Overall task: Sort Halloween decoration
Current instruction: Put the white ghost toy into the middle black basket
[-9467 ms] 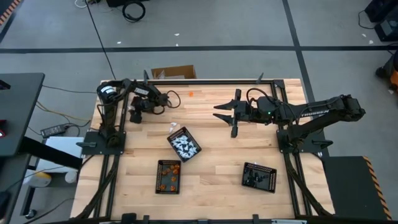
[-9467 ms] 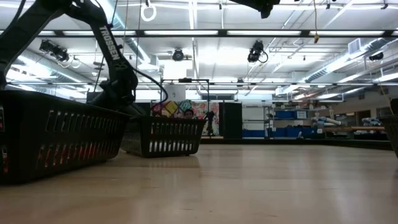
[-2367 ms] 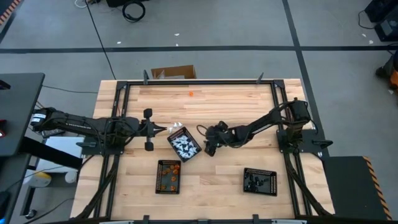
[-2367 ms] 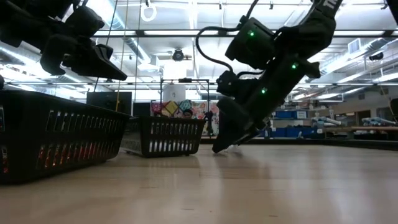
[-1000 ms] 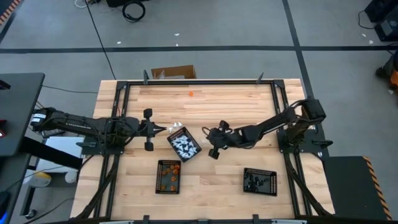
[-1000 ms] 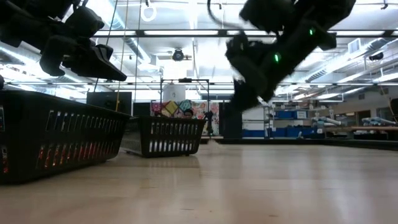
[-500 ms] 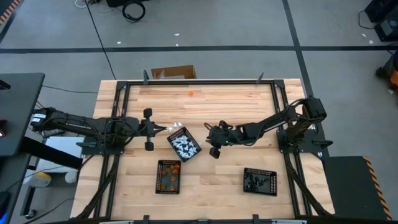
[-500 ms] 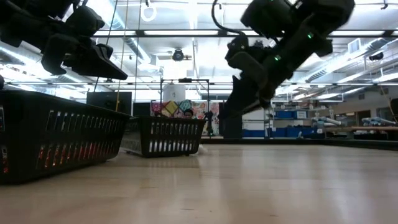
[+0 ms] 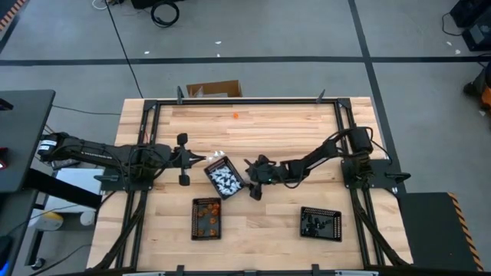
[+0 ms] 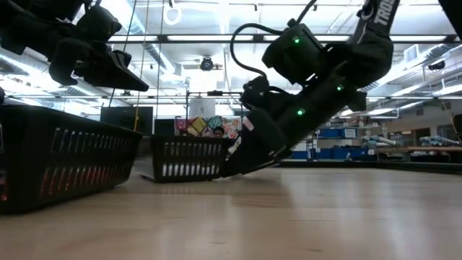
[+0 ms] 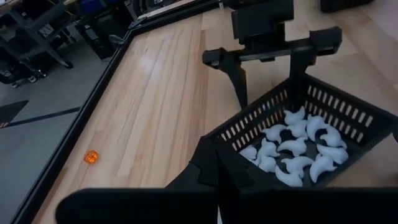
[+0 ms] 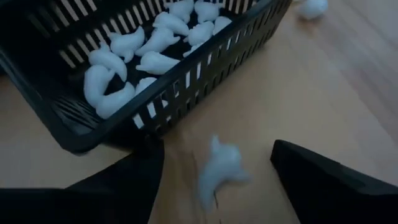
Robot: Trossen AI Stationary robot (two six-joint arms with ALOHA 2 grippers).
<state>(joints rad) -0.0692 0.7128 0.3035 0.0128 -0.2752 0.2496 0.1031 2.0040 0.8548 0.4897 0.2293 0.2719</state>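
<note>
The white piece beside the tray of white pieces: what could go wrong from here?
The white piece lies on the table between the open fingers of the right gripper, outside the tray and close to its wall. A closing finger might catch the wall and push the tray, or the piece might slip away. Another white piece also lies outside.

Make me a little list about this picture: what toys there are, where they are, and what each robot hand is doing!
white ghost pieces: in the middle black tray
loose white ghost: on the table outside that tray, between the right gripper's fingers
orange pieces: in the tray nearer the front; one orange piece alone near the far edge
black pieces: in the right-side tray
right gripper: open, low beside the ghost tray
left gripper: shut, at the tray's other side
</note>
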